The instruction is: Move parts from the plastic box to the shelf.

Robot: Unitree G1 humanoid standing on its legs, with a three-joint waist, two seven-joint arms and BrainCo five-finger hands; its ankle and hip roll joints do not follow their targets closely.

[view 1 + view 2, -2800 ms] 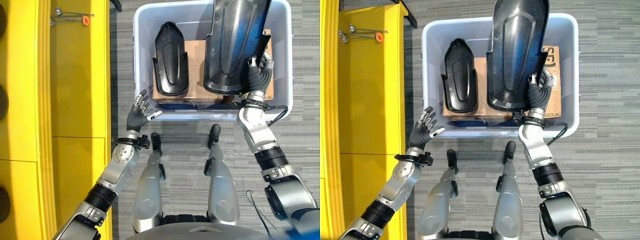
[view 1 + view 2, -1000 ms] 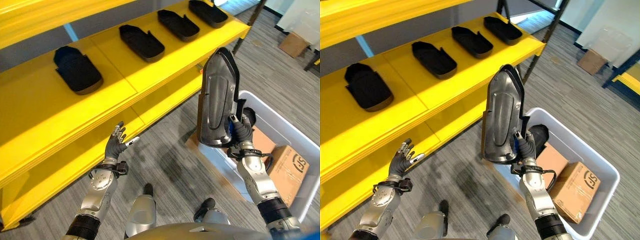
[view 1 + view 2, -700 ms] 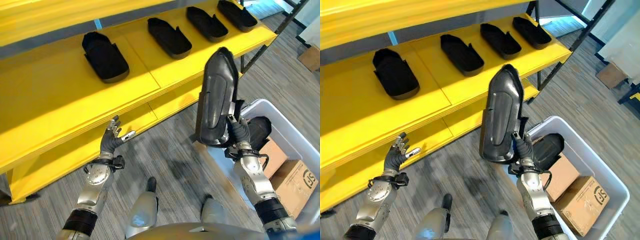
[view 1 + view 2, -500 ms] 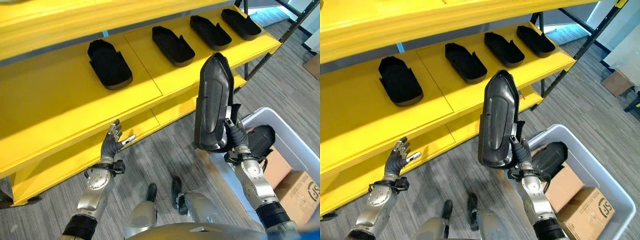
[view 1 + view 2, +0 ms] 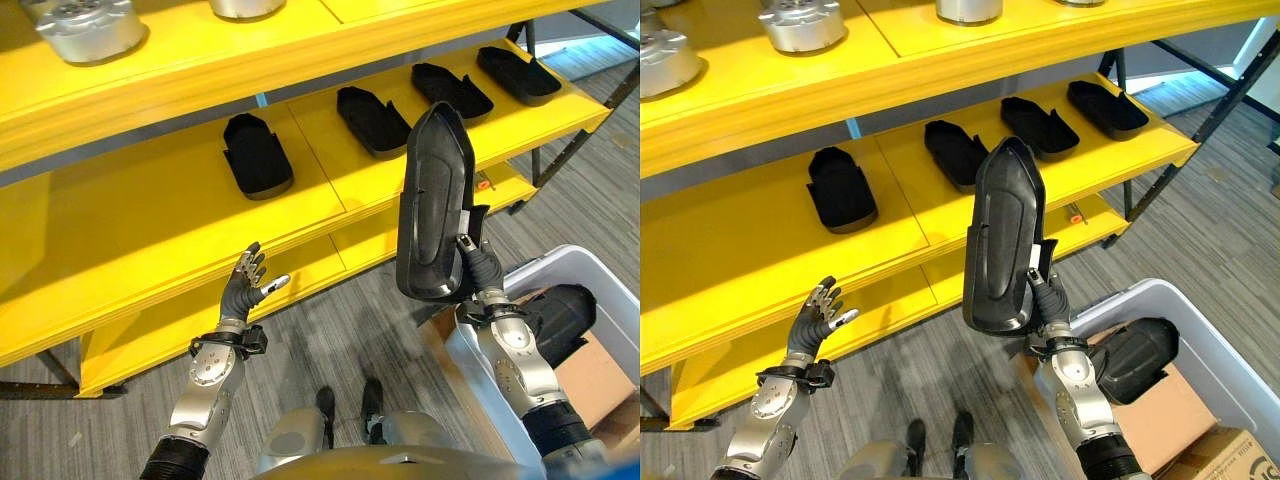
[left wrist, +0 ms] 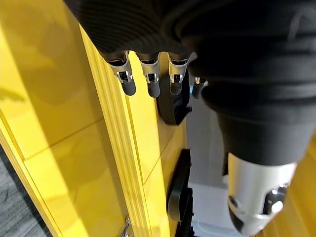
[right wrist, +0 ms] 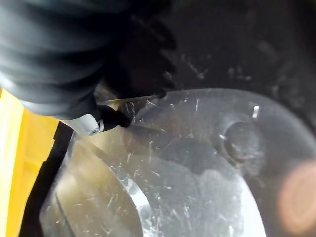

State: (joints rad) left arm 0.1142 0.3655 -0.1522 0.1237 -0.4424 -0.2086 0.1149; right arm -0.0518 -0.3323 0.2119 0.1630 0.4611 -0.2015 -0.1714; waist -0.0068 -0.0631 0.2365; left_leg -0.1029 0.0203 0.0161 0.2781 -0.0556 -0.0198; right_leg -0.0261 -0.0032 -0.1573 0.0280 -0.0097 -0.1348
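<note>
you're mid-carry: your right hand [image 5: 1048, 300] grips the long glossy black moulded part [image 5: 1000, 240] upright before the yellow shelf [image 5: 770, 250]; left hand [image 5: 815, 318] hangs open. next, lay it in the bare stretch left of the black parts.

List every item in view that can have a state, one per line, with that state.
Black part: upright, lifted, gripped at its lower end.
Right hand: shut on the black part.
Left hand: open, holding nothing.
Plastic box: on the floor, one black part inside.
Shelf: four black parts lying flat.
</note>
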